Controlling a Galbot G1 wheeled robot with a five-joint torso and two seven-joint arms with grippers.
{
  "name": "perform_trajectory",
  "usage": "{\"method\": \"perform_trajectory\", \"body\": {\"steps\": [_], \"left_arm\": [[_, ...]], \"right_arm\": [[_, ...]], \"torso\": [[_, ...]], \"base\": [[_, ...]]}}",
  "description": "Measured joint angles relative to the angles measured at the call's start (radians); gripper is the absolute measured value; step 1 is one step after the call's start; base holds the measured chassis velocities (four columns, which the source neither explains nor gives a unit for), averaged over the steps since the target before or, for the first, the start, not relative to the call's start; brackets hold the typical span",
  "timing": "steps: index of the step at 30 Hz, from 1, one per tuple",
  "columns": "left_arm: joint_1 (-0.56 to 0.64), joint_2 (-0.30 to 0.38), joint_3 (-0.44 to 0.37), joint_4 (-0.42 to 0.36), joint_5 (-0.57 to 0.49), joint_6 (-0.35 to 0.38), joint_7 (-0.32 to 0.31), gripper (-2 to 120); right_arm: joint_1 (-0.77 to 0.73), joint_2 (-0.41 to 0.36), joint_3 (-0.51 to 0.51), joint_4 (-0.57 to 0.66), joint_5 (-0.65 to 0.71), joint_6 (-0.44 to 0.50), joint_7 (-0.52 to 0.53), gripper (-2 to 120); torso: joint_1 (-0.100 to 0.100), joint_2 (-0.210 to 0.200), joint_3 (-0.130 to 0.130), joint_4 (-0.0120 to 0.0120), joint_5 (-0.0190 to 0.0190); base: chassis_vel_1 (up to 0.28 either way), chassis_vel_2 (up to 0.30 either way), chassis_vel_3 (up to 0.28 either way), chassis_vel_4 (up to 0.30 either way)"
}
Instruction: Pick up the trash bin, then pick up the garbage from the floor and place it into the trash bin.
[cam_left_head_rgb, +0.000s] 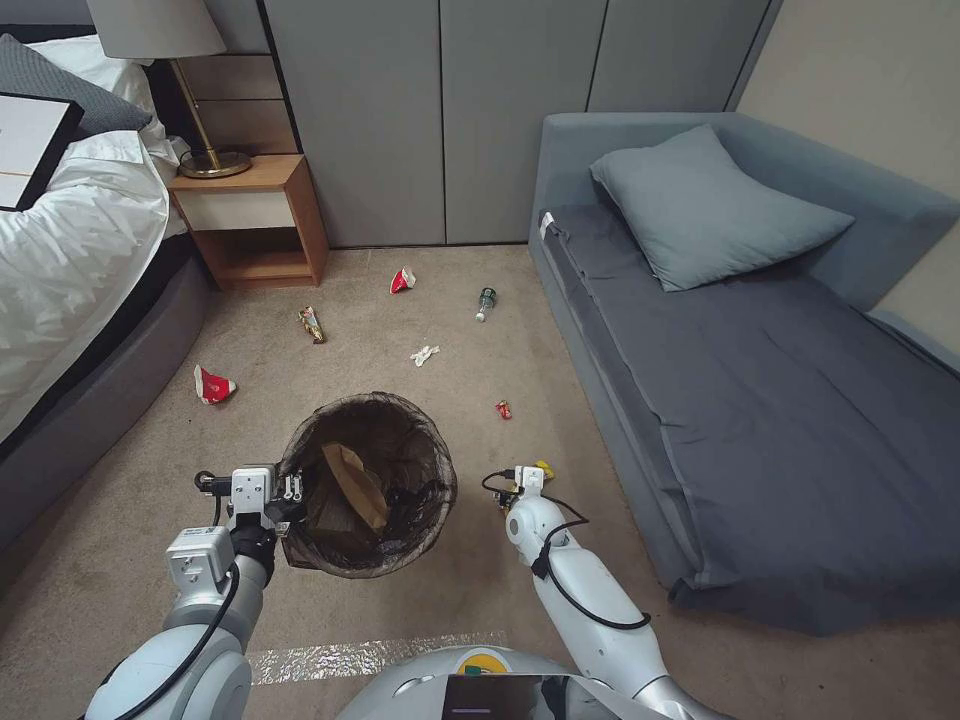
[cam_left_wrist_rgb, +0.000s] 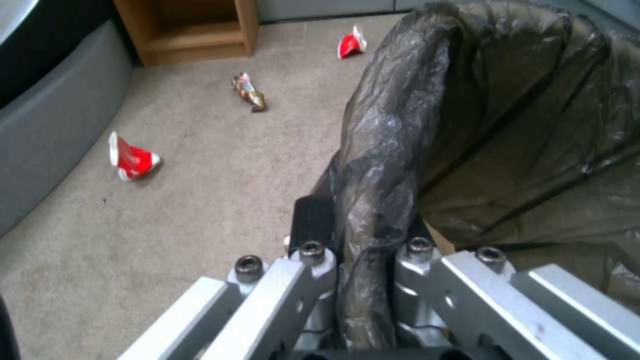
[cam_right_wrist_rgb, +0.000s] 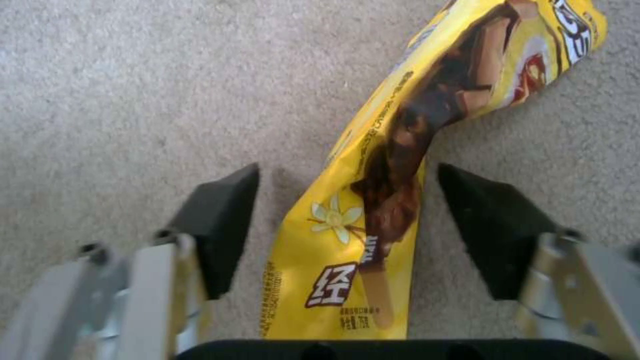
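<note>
**Bin in hand, wrapper next**

My left hand (cam_left_wrist_rgb: 363, 260) is clamped on the bagged rim of the trash bin (cam_left_head_rgb: 368, 484), at lower centre of the head view, with a brown paper bag (cam_left_head_rgb: 357, 484) already inside. My right hand (cam_right_wrist_rgb: 347, 225), fingers apart, straddles the yellow wrapper (cam_right_wrist_rgb: 400, 165) on the floor (cam_left_head_rgb: 130, 520), seemingly not yet gripping. Left to collect: two red cups (cam_left_head_rgb: 213, 385) (cam_left_head_rgb: 402, 281), a gold wrapper (cam_left_head_rgb: 313, 324), tissue (cam_left_head_rgb: 424, 354), a bottle (cam_left_head_rgb: 485, 303) and a red scrap (cam_left_head_rgb: 503, 409), mid-frame. The sofa (cam_left_head_rgb: 760, 380) crowds the right.
</note>
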Motion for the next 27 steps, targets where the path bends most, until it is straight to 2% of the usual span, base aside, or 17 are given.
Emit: {"method": "perform_trajectory", "body": {"steps": [1,3,5,7,10,11,13,15,17,27], "left_arm": [[0.0,0.0,0.0,0.0,0.0,0.0,0.0,5],[0.0,0.0,0.0,0.0,0.0,-0.001,0.0,5],[0.0,0.0,-0.001,0.0,0.0,-0.002,0.0,5],[0.0,0.0,-0.001,0.0,0.0,-0.002,0.0,5],[-0.002,0.001,-0.001,0.0,0.001,-0.003,0.0,5],[-0.002,0.001,-0.001,0.0,0.001,-0.003,0.0,5],[-0.002,0.001,0.0,0.0,0.001,-0.003,0.0,5],[-0.002,0.001,0.0,0.0,0.001,-0.003,0.0,5],[-0.002,0.002,0.0,0.0,0.001,-0.003,0.001,5],[0.001,0.003,0.003,0.0,0.002,-0.003,0.002,5]], "right_arm": [[-0.001,0.0,0.0,-0.001,0.0,0.001,-0.002,56],[-0.001,0.001,0.0,-0.003,-0.001,0.001,-0.003,53],[-0.001,0.003,0.002,-0.009,-0.007,0.01,-0.009,41],[-0.001,0.003,0.003,-0.009,-0.009,0.013,-0.011,38],[0.001,0.001,0.004,-0.009,-0.01,0.016,-0.014,22],[0.001,0.001,0.004,-0.009,-0.01,0.016,-0.014,22],[0.001,0.0,0.004,-0.009,-0.01,0.017,-0.015,12],[0.001,0.0,0.005,-0.009,-0.01,0.018,-0.016,10],[0.001,0.0,0.007,-0.009,-0.01,0.02,-0.018,0],[-0.013,-0.009,0.027,0.021,-0.026,0.047,-0.039,0]], "torso": [[0.0,0.0,0.0,0.0,0.0],[0.0,0.0,0.0,0.0,0.0],[0.0,0.0,0.0,0.0,0.0],[0.0,0.0,0.0,0.0,0.0],[0.0,0.0,0.0,0.0,0.0],[0.0,0.0,0.0,0.0,0.0],[0.0,0.0,0.0,0.0,0.0],[0.0,0.0,0.0,0.0,0.0],[0.0,0.0,0.0,0.0,0.0],[0.0,0.0,0.0,0.0001,0.0]], "base": [[0.0,0.0,0.0,0.0],[0.0,0.0,0.0,0.0],[0.0,0.0,0.0,0.0],[0.0,0.0,0.0,0.0],[0.0,0.0,0.0,0.0],[0.0,0.0,0.0,0.0],[0.0,0.0,0.0,0.0],[0.0,0.0,0.0,0.0],[0.0,0.0,0.0,0.0],[0.0,0.0,0.0,0.0]]}}
